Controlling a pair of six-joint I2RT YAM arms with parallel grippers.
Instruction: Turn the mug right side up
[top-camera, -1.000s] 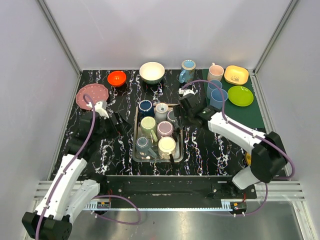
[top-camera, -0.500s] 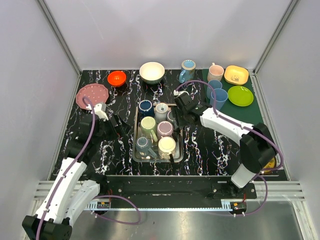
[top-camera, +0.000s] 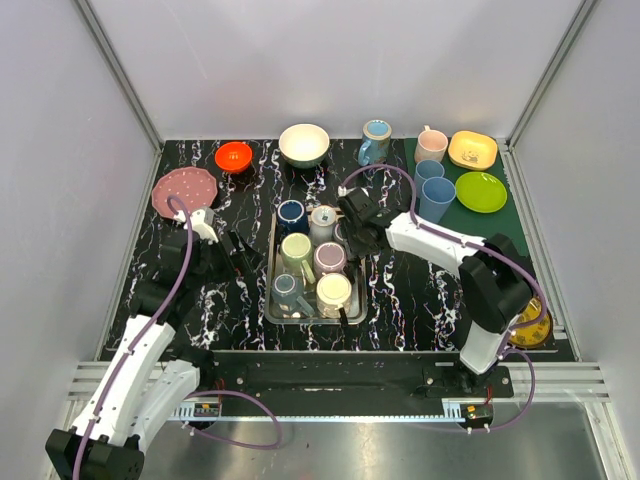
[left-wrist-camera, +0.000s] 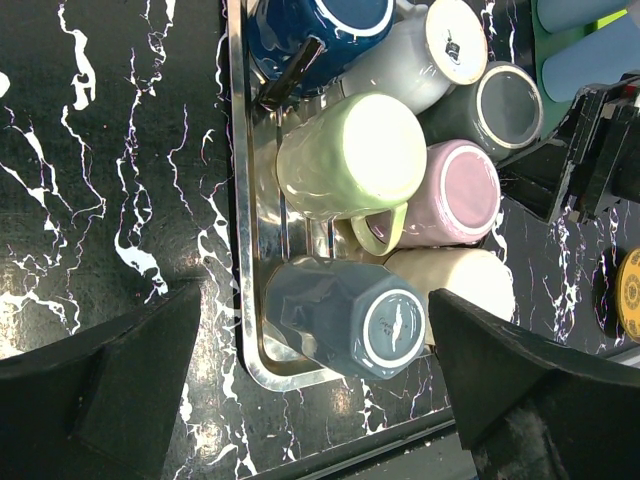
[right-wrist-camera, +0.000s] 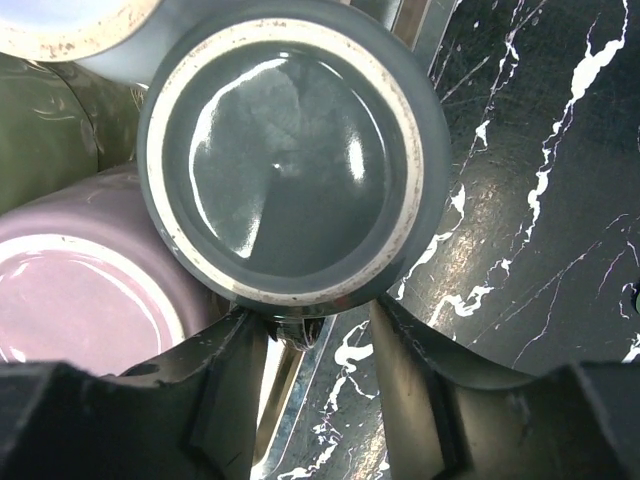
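A dark grey mug (right-wrist-camera: 290, 150) stands upside down at the right edge of the metal tray (top-camera: 272, 290), its base facing the right wrist camera; in the top view my right arm mostly hides it. My right gripper (right-wrist-camera: 315, 330) is half open and closing, with its fingers (right-wrist-camera: 200, 400) on either side of a small dark part under the mug's rim. It sits over the tray's far right side (top-camera: 357, 226). My left gripper (top-camera: 240, 255) is open and empty just left of the tray. The grey mug also shows in the left wrist view (left-wrist-camera: 508, 105).
The tray also holds navy (top-camera: 291, 213), white (top-camera: 322, 220), green (top-camera: 296, 250), pink (top-camera: 329, 257), blue-grey (top-camera: 287, 290) and cream (top-camera: 333, 292) mugs. Bowls (top-camera: 304, 144), mugs (top-camera: 376, 140) and blue cups (top-camera: 434, 190) line the back. A pink plate (top-camera: 184, 190) lies far left.
My right gripper has moved down to the grey mug at the tray's right edge. My left gripper has not moved.
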